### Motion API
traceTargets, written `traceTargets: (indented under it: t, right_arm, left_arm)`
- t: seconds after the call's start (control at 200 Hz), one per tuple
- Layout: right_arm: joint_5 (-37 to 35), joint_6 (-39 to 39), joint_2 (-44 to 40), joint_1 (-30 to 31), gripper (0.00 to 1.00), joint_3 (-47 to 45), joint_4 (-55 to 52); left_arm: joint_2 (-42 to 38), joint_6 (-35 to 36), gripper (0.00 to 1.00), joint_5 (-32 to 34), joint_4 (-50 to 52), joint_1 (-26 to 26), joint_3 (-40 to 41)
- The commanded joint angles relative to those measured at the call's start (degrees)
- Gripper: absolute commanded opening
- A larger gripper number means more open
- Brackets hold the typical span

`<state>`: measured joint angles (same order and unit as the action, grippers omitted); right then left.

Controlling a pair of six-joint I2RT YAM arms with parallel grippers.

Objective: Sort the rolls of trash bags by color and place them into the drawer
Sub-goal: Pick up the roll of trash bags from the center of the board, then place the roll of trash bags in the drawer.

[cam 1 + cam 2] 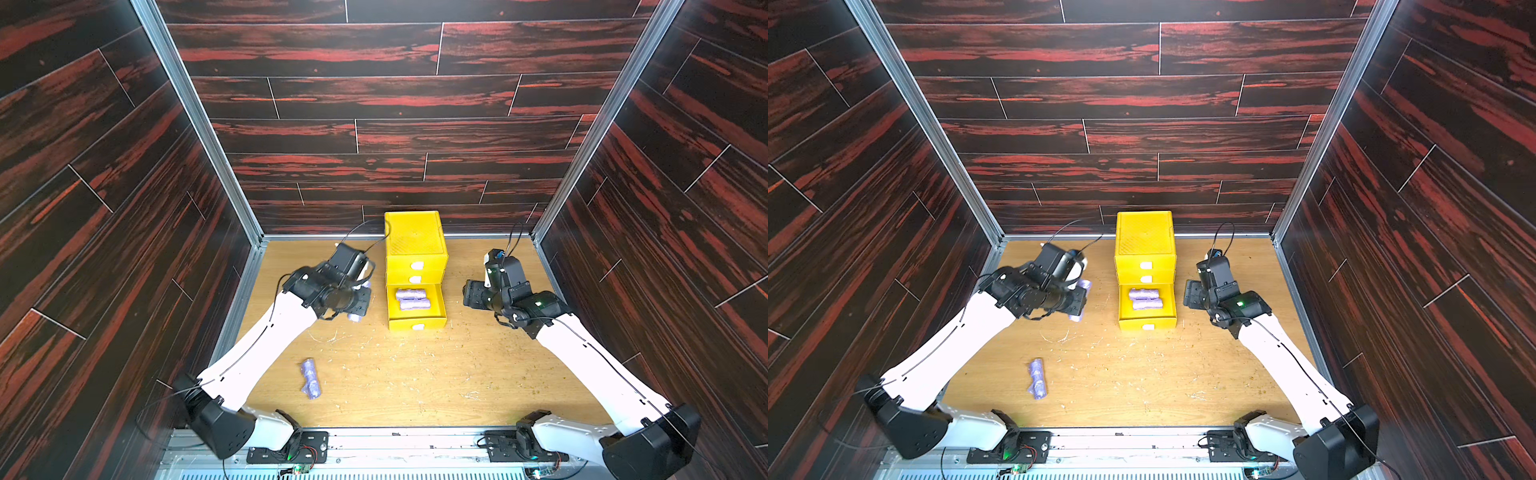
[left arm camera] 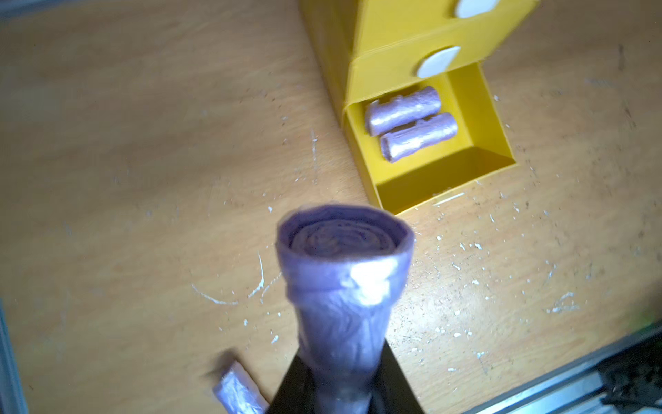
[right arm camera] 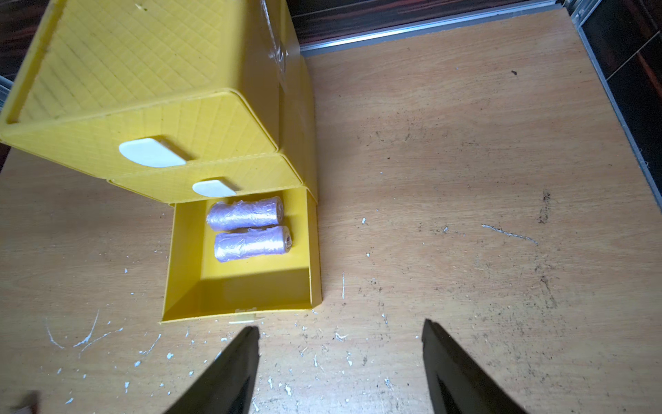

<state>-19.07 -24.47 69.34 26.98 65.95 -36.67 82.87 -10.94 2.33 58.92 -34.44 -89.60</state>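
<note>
Left pincer [image 2: 345,387] was clamped narrow on a lilac roll [image 2: 344,272], gripped near one end with the free end pointing out ahead. The grip point was blurred in the wrist view, so how deep the roll sat between the fingers was hard to say. Roll and pincer were left of the yellow cabinet [image 1: 415,232], beside the pulled-out bottom drawer [image 3: 243,290] and not yet over it.

Two lilac rolls [image 3: 245,215] lay side by side, touching, at the back of that drawer; its front half was bare. The upper two drawers were shut. A loose roll [image 1: 311,378], also lilac, lay on the bench [image 1: 457,374] beside the left arm. Right pincer [image 3: 340,326] stood wide and empty, near the drawer's front.

Judgement: the step in hand was carrying the held roll into the drawer. To do it well:
- Clear the drawer's side wall.
- Turn the roll parallel to the two already in.
- Lower it into the bare front half before letting go.

An end grip lets a roll droop or swing, so slow travel was advised. The cabinet looked light, and a knock on the wall could shift it.
</note>
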Motion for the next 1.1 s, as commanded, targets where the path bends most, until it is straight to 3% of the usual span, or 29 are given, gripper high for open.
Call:
traceTargets:
  t: [0.0,0.17,0.356,0.566,0.686,1.092]
  right_arm:
    - [-1.1,-0.2,-2.4,-0.2,0.76,1.6,-1.8]
    - [-2.5,0.0,-3.8,-0.3,0.77,2.2,-2.8]
    - [-2.8,0.2,-4.3,-0.3,0.77,2.1,-3.0]
    - [-2.7,0.4,-4.7,-0.3,0.77,1.5,-2.9]
    - [-2.7,0.5,-5.1,-0.2,0.77,1.0,-3.0]
    - [-1.4,0.7,-6.3,-0.3,0.77,2.3,-4.9]
  left_arm:
    - [2.5,18.8,0.24,-6.0,0.6,-1.0,-3.8]
    - [4.0,39.1,0.31,-18.9,-2.4,-1.1,-4.5]
    - [15.0,51.0,0.30,-17.8,6.6,-1.2,-14.5]
    - [28.1,55.0,0.25,-14.9,11.2,-1.7,-24.0]
    - [34.0,57.2,0.24,-9.6,13.6,-2.5,-28.7]
    - [44.2,61.5,0.23,-4.4,12.9,-4.8,-36.0]
